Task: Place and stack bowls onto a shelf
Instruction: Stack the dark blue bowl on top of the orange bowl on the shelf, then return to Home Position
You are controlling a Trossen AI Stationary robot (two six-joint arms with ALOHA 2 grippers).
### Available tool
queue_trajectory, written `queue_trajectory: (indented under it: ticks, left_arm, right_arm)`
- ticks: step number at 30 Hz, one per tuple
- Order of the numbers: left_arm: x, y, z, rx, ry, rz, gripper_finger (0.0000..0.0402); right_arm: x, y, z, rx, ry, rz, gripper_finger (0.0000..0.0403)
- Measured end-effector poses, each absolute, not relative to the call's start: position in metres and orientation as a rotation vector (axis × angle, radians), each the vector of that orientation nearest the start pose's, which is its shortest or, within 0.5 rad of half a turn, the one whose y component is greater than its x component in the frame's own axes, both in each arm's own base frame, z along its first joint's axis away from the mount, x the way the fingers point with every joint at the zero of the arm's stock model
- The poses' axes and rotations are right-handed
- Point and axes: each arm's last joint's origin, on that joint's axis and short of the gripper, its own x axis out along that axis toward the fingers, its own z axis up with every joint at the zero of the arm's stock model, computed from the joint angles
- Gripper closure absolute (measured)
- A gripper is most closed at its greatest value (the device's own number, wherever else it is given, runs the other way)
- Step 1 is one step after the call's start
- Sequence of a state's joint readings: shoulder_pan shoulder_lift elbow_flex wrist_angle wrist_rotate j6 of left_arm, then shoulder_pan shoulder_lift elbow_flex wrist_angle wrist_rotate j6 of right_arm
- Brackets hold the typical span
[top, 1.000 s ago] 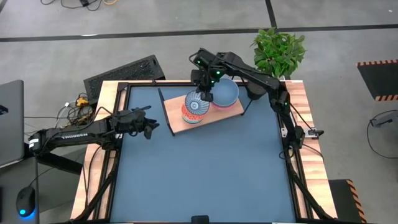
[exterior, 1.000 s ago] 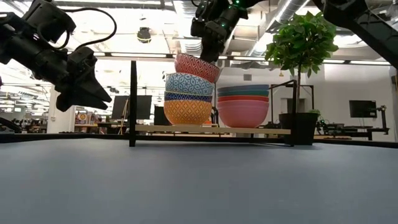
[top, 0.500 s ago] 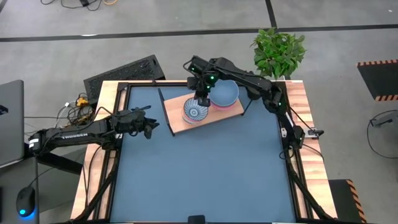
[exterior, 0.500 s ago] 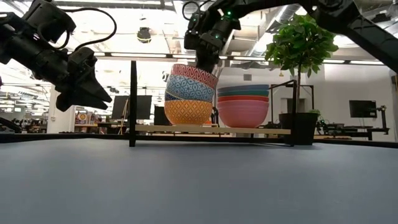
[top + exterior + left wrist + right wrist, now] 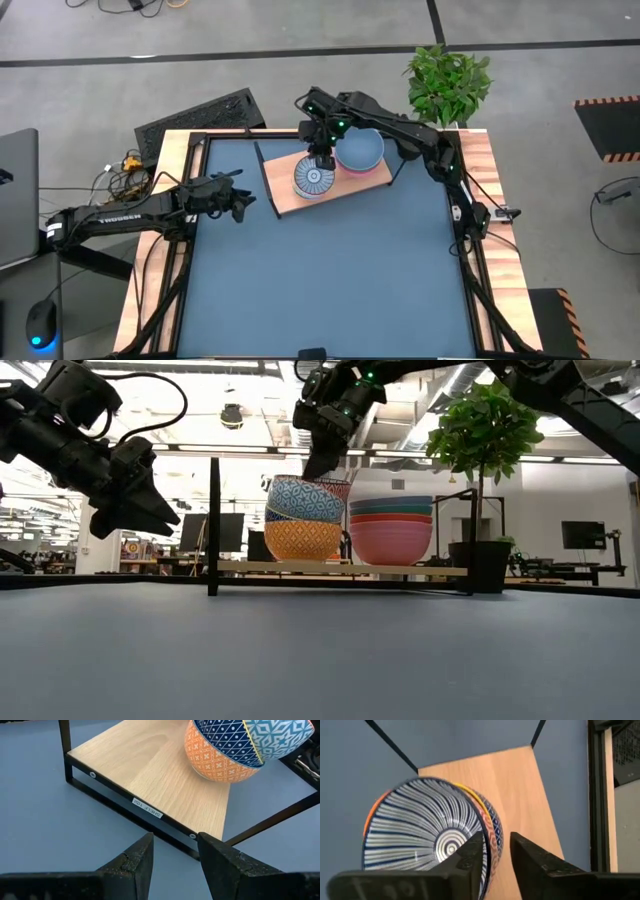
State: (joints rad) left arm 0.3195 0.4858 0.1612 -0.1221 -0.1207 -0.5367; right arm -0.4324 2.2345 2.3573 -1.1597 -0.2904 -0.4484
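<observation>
A light-wood shelf (image 5: 280, 185) with a black wire frame stands on the blue mat near the table's far edge. It carries two stacks of bowls. On the left is a patterned stack (image 5: 300, 515), orange at the bottom and topped by a blue-and-white striped bowl (image 5: 425, 830). On the right is a plain stack (image 5: 390, 525), pink at the bottom and blue on top (image 5: 360, 150). My right gripper (image 5: 496, 847) is open just above the striped bowl's far-right rim, one finger over the inside and one over the outside. My left gripper (image 5: 175, 850) is open and waits left of the shelf.
A potted plant (image 5: 448, 80) stands beyond the table's far right corner. The shelf's black post (image 5: 213, 525) rises at its left end. The left part of the board (image 5: 150, 775) is bare wood. The blue mat (image 5: 330, 280) stretches toward the near edge.
My right gripper has carried the striped bowl, held tilted above the patterned stack, a little toward the table's left and down. The bowl now sits nested and nearly level on top of the stack. The gripper's fingertips have since opened at the rim.
</observation>
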Motion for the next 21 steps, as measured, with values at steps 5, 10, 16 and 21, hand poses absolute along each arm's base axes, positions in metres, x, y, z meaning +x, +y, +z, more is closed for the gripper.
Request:
queue_trajectory:
  ticks: [5,10,16,21]
  left_arm:
    - [0.118,0.043,0.164,-0.57,0.32,0.544,0.0263]
    - [0.118,0.043,0.164,-0.57,0.32,0.545,0.0263]
    - [0.117,0.043,0.164,-0.57,0.321,0.545,0.0263]
    - [0.117,0.043,0.164,-0.566,0.317,0.56,0.0263]
  right_arm:
    - [0.428,-0.187,0.323,-0.043,0.934,0.104,0.0243]
    - [0.429,-0.194,0.325,-0.035,0.892,0.074,0.021]
    - [0.43,-0.197,0.336,-0.028,0.825,0.019,0.0193]
    - [0.434,-0.185,0.36,0.136,0.69,-0.157,0.0211]
